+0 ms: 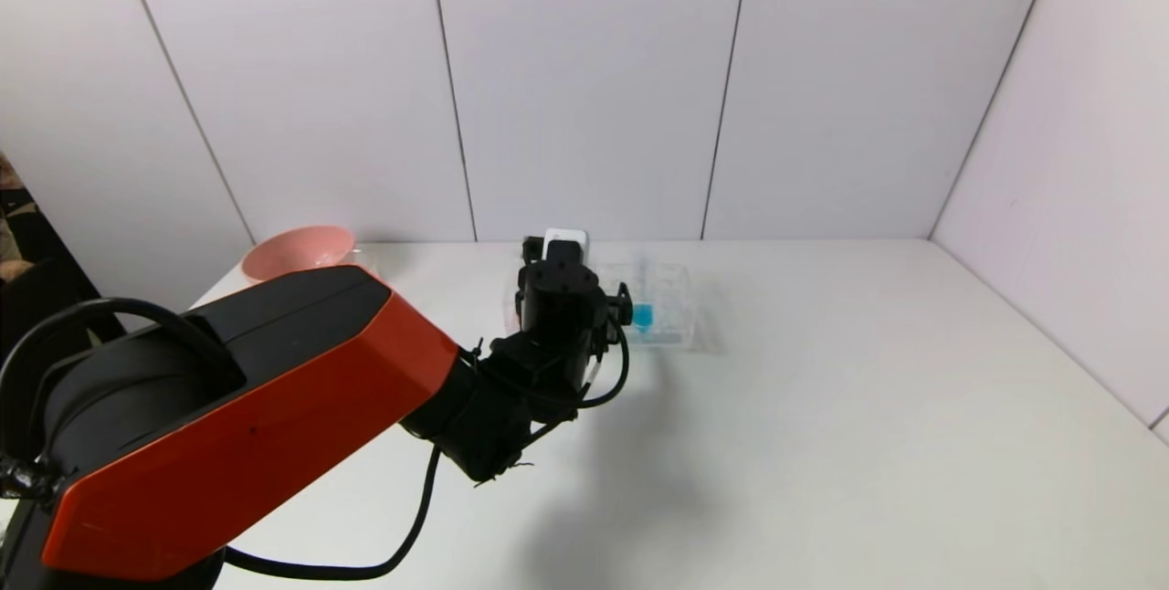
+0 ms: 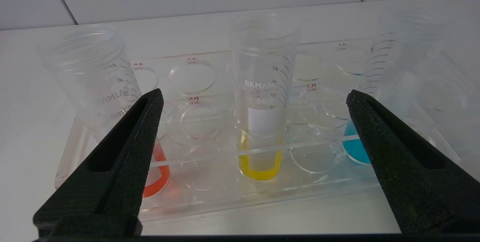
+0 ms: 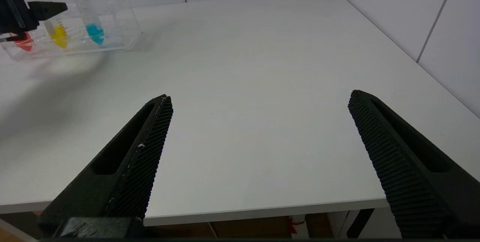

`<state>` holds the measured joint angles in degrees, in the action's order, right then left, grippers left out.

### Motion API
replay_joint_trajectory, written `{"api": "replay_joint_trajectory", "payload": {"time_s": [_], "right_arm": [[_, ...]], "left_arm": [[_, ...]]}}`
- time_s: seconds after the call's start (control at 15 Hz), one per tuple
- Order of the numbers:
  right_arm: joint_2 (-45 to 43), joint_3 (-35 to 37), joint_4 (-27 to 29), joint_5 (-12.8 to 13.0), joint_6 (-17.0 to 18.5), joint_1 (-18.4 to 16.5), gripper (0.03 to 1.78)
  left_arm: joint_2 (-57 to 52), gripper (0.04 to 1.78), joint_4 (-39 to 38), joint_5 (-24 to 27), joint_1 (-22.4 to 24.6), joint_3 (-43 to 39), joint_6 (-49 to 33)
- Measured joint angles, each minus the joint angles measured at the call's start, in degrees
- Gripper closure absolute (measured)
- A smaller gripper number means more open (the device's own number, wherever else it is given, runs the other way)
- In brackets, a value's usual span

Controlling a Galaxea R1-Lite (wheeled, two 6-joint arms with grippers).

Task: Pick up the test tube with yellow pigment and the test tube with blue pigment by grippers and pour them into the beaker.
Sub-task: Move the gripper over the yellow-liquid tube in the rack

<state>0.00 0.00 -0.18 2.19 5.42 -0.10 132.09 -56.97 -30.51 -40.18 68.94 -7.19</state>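
yellow tube (image 2: pixel 261 122): stood upright in the rack (image 2: pixel 210 193), middle slot, dead centre between the left gripper (image 2: pixel 255 97) fingers, which gaped wide, nothing held
tip: I'd ease straight in and pinch below the threads
blue tube (image 2: pixel 378 96): same rack
count: three tubes, one rack
right gripper (image 3: pixel 258 103): open too, idle well away

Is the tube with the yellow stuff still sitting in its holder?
Yes. The test tube with yellow pigment stands upright in the clear rack. The open left end effector faces it without touching.
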Motion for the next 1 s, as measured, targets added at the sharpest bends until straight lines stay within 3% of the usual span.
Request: {"api": "replay_joint_trajectory", "payload": {"time_s": [1.0], "right_arm": [[0.0,0.0,0.02,0.0,0.0,0.0,0.1]], "left_arm": [[2.8,0.1,3.02,0.17,1.93,5.73,-0.18]]}}
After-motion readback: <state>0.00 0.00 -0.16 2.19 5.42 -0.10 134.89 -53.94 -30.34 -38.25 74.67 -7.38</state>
